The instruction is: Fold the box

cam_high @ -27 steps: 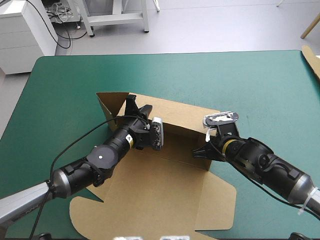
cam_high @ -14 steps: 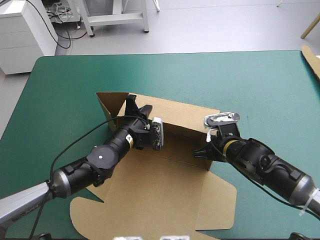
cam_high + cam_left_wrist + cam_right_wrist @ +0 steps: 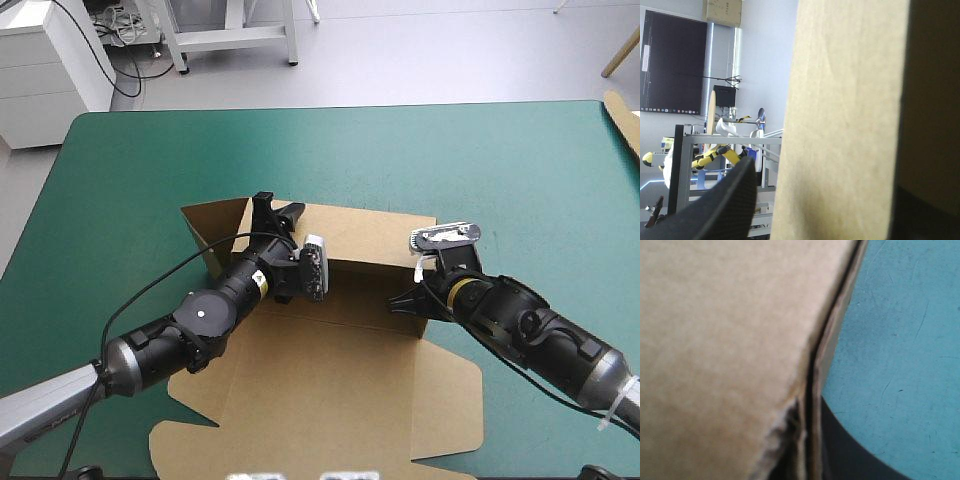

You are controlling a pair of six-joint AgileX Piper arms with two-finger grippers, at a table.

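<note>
The brown box [image 3: 330, 380] lies in the middle of the teal-green cover, its lid and flaps flat toward the near edge and its back wall [image 3: 370, 232] raised. My left gripper [image 3: 277, 210] is at the wall's left end, open, one black finger on each side of the board. In the left wrist view the wall [image 3: 840, 125] stands upright between the fingers [image 3: 725, 210]. My right gripper [image 3: 405, 302] is shut on the box at the wall's right corner. The right wrist view shows the doubled board edge [image 3: 815, 405] pinched beside one finger [image 3: 855, 455].
A side flap [image 3: 208, 232] stands out from the wall's left end, beside my left gripper. More brown board [image 3: 625, 120] pokes in at the table's far right edge. Bare teal-green cover [image 3: 400, 150] stretches beyond the box to the far edge.
My left gripper has opened off the wall it was pinching. The back wall now stands more upright, and the left flap and sheet have shifted slightly. The right gripper holds still.
</note>
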